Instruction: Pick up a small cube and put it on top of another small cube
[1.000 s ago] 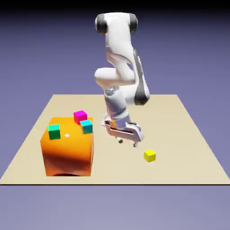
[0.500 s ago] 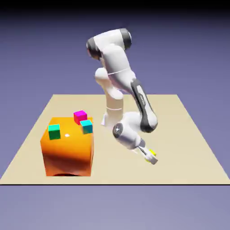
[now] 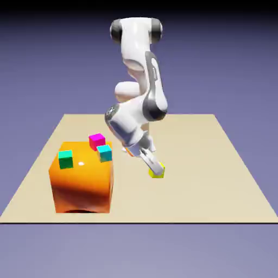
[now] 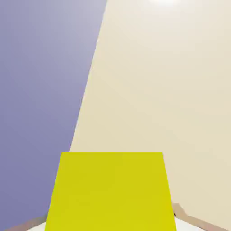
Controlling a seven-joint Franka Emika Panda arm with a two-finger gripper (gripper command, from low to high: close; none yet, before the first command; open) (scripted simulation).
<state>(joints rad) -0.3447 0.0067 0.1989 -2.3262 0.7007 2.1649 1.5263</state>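
Observation:
The small cube (image 3: 158, 172), tiny and bright yellow, sits between the fingertips of my gripper (image 3: 156, 169), which is shut on it. The arm bends down from the robot's base and holds the cube just above the tan table, a little to the exterior view's right of the orange block. In the hand view the small cube (image 4: 110, 191) fills the lower middle. It hides most of both fingers, and only grey slivers of the fingertips (image 4: 184, 215) show beside it.
A big orange block (image 3: 81, 184) stands at the exterior view's left of the table (image 3: 217, 163). On its top sit a magenta cube (image 3: 96, 140), a green cube and a cyan-blue cube (image 3: 65, 158) (image 3: 105, 153). The hand view shows the table's edge against the blue-violet backdrop.
The gripper came down on the yellow cube where it lay at the exterior view's right, shut on it, then carried it up and left toward the orange block.

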